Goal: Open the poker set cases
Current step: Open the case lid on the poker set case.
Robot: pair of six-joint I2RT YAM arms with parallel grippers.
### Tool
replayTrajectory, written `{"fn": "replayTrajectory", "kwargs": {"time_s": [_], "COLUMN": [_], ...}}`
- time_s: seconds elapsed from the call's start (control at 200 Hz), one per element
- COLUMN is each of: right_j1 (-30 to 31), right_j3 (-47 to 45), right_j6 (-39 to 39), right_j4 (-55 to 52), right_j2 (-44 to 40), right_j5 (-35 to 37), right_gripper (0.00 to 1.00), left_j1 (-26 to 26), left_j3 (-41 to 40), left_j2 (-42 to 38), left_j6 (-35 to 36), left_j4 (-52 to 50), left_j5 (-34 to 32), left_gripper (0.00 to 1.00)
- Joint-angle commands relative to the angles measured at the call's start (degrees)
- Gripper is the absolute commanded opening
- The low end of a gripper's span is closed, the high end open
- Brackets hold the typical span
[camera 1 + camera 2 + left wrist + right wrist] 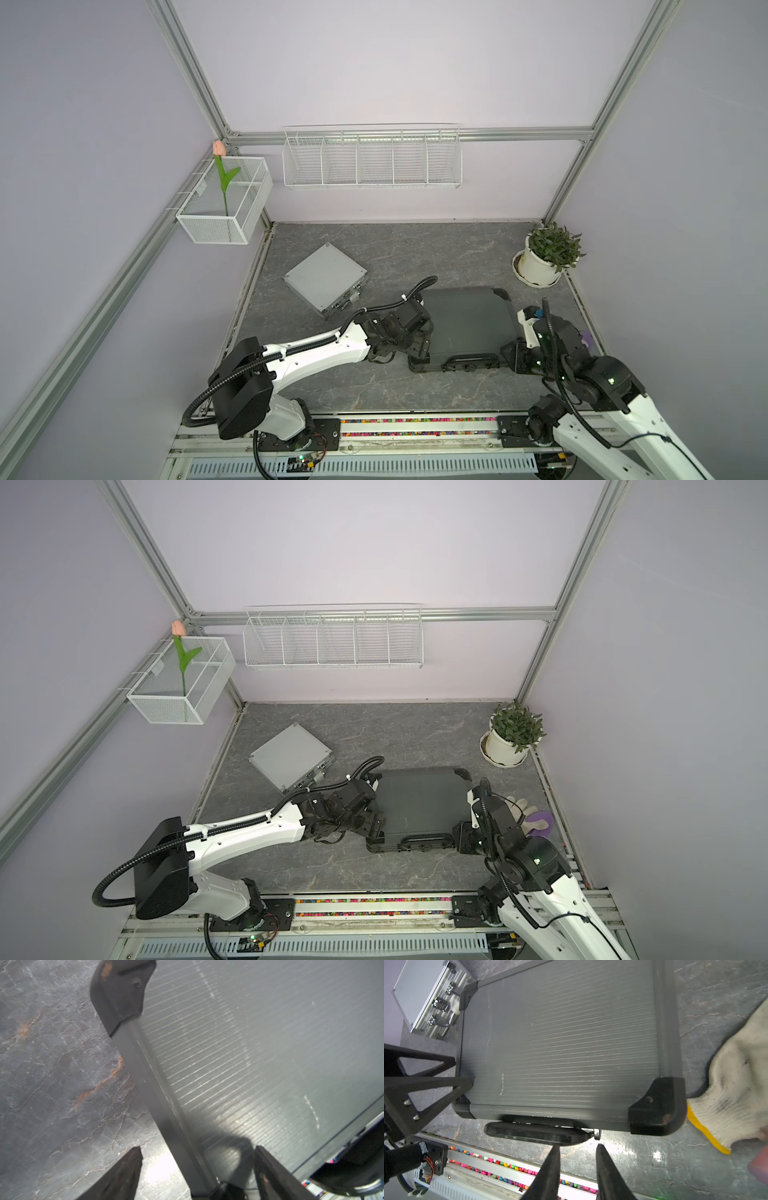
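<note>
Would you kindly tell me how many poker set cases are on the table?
2. The silver case lies closed at the back left of the table; the dark grey case lies closed nearer the front, right of it. None appears hidden.

There were two poker set cases: one silver ribbed case (324, 280) and one larger dark grey case (469, 320). Two robot arms were in view, one left arm (316, 353) and one right arm (611, 378), carrying two grippers, the left gripper (197, 1148) and the right gripper (578, 1145). Two white baskets hung on the walls: one mesh basket (199, 226) holding a single artificial tulip (222, 166), and one wire rack (374, 166) of five compartments. There was one potted plant (548, 257), one white knit glove (519, 808) and one purple item (542, 825) too hidden to name.
</note>
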Motion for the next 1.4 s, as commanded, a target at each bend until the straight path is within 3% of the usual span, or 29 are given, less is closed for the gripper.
{"fn": "replayTrajectory", "kwargs": {"time_s": [0.0, 0.18, 0.27, 0.475, 0.595, 0.785, 0.935, 1.03, 1.23, 1.394], "right_j1": [0.39, 0.34, 0.39, 0.03, -0.86, -8.26, -21.69, -26.76, -29.33, -29.43], "right_j3": [-1.04, -1.79, -2.35, -0.43, 1.41, 1.56, -1.26, -2.47, -7.56, -14.48], "right_j6": [3.21, 6.57, 8.37, 11.72, 11.52, 5.89, 2.09, 1.05, -0.49, 4.56], "right_j4": [0.63, 1.15, 1.27, -1.91, -1.64, 6.1, 15.75, 20.04, 29.46, 35.59], "right_j2": [-0.68, -1.43, -2.88, -3.25, -0.6, 2.31, 6.4, 9.45, 8.83, 6.73], "right_j5": [3.29, 4.06, 5.5, 10.99, 11.69, 8.39, -1.77, -7.48, -9.93, -11.63], "right_gripper": [0.35, 0.49, 0.63, 0.7, 0.88, 0.91, 0.92, 0.93, 0.96, 0.98], "left_j1": [0.42, 0.54, 0.6, 1.34, 3.76, 12.49, 18.76, 20.94, 21.97, 22.92], "left_j3": [-0.38, -0.65, -0.65, -0.04, -0.39, -3.43, -6.11, -5.18, -7.75, -8.6], "left_j2": [1.21, -1.82, -3.67, -9.04, -12.07, -14.97, -13.48, -9.79, -2.15, 4.9], "left_j6": [-1.08, -0.53, 0.0, -0.23, -2.14, -7.73, -10.56, -10.5, -8.71, -10.93], "left_j4": [-3.71, -3.44, -3.12, -3.58, -2.56, 3.11, 11.3, 13.58, 19.99, 26.15], "left_j5": [-0.54, -0.73, -0.75, -1.67, 0.41, 6.27, 8.82, 11.93, 17.84, 24.86], "left_gripper": [0.85, 0.85, 0.86, 0.87, 0.88, 0.89, 0.92, 0.92, 0.94, 0.94]}}
